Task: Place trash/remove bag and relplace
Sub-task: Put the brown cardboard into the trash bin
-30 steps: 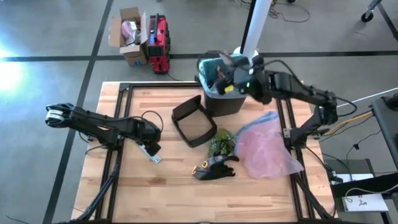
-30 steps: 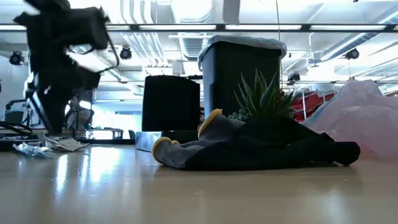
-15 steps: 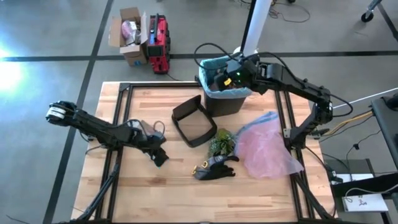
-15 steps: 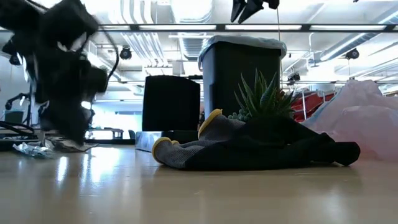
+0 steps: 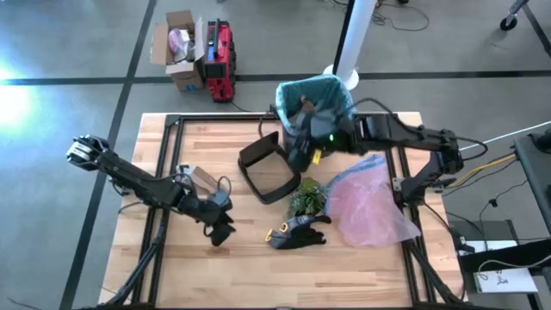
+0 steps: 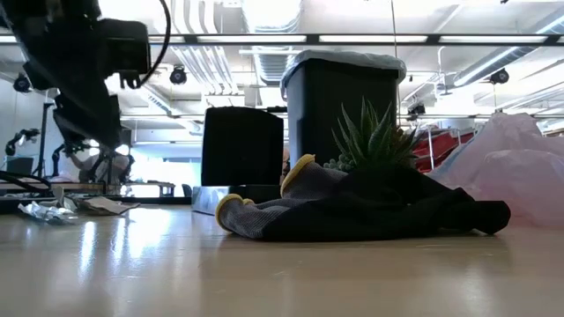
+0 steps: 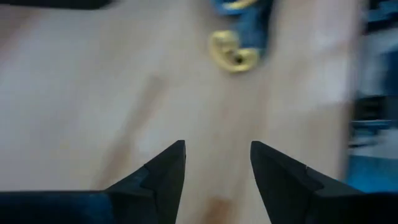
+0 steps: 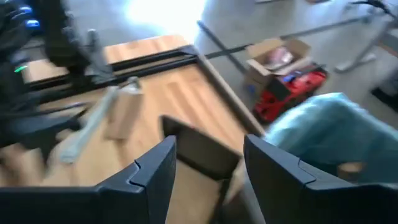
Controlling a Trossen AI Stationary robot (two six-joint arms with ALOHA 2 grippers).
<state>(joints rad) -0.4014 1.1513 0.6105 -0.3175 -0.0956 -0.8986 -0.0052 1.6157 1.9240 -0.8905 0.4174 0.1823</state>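
Observation:
The black bin (image 5: pixel 320 138) stands at the table's far middle, lined with the teal bag (image 5: pixel 331 86), whose rim folds over the bin's top. A crumpled brown piece of trash (image 5: pixel 306 107) lies inside it. More trash (image 5: pixel 195 177), brown and white scraps (image 8: pixel 123 107), lies on the wood at the left. My right gripper (image 5: pixel 296 157) hangs open over the bin's near side, and nothing shows between its fingers (image 8: pixel 208 143). My left gripper (image 5: pixel 219 234) is open above bare wood (image 7: pixel 214 149), left of the glove.
A black open container (image 5: pixel 269 169) lies beside the bin. A green plant tuft (image 5: pixel 306 198), a black-and-yellow glove (image 5: pixel 297 232) and a pink plastic bag (image 5: pixel 366 205) lie at the middle right. A cardboard box (image 5: pixel 176 47) and a red case (image 5: pixel 220 58) stand on the floor beyond.
My right gripper has moved from above the bin's opening toward the table's near edge and now hangs lower, at the bin's near side. My left gripper has swung away from the scraps toward the near edge and the glove, tipping as it went.

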